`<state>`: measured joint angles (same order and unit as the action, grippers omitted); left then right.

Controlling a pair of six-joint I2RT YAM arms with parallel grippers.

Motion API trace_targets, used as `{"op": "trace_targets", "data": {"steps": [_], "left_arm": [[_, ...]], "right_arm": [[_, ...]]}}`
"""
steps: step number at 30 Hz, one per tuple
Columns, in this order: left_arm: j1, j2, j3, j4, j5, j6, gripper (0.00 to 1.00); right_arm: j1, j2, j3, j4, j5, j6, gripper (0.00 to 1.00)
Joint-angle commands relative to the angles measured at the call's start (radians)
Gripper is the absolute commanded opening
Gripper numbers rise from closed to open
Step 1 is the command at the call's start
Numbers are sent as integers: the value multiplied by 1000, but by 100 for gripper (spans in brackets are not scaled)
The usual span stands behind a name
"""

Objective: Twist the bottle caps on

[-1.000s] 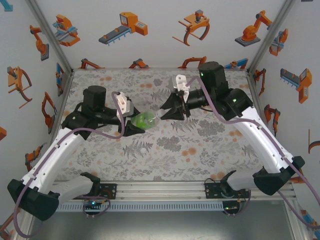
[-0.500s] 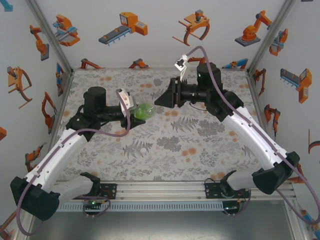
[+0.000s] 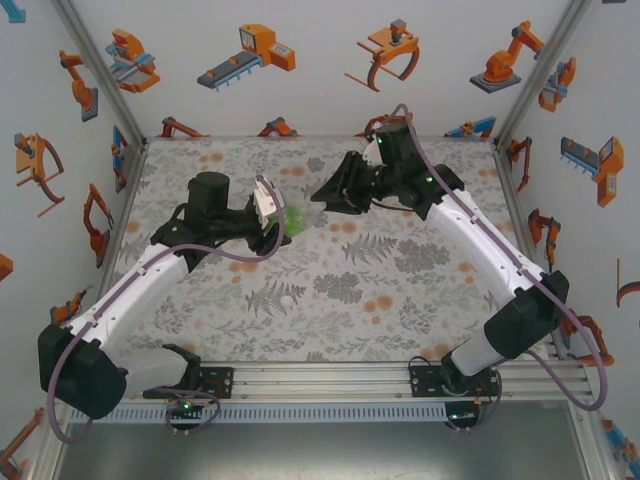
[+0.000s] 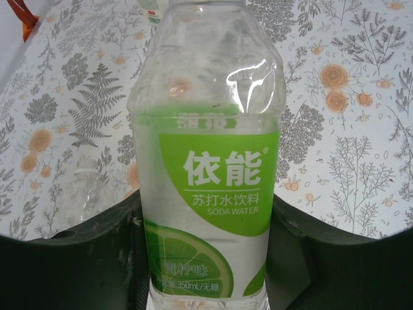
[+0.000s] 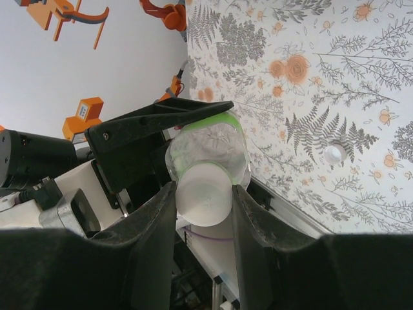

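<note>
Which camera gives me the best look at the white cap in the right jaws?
Right wrist: the round white plastic cap sits large between the jaws of the right gripper, at the neck of the clear green-labelled plastic bottle. Top external leaves it too small to tell; left wrist frames the bottle's label and shoulder.

A grey floral-patterned tabletop [image 3: 400, 290] lies between white walls [image 3: 320, 100] printed with orange robot pictures [image 3: 250, 52].

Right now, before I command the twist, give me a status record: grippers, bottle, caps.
left gripper: shut on the green-label bottle
right gripper: shut on a white cap
cap position: against the bottle's mouth; threading unclear
loose cap: white, on the table nearer the arm bases
</note>
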<state>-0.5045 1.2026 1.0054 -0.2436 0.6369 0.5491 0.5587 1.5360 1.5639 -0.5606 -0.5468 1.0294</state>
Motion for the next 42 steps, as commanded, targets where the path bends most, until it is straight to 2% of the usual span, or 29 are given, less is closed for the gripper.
{"op": "trace_targets", "data": {"steps": [1,6,9,13,24,42], "left_arm": [[-20,6,31,112,44,43,0],[-20,5,20,103,75,43,0],[-22,3,12,104,91,43,0],[-23,6,7,104,107,42,0],[-22,12,42,57,108,71,0],[-27,-2,20,92,114,30,0]], "right_arm": [[29,-6,50,-51,-46,-17,21],[27,-84,42,-21,7,-219,48],[26,-114,40,-21,6,-285,55],[11,-125,45,-21,-26,-314,60],[-61,-165,73,-46,-41,-454,62],[-61,-264,35,-70,-66,-798,60]]}}
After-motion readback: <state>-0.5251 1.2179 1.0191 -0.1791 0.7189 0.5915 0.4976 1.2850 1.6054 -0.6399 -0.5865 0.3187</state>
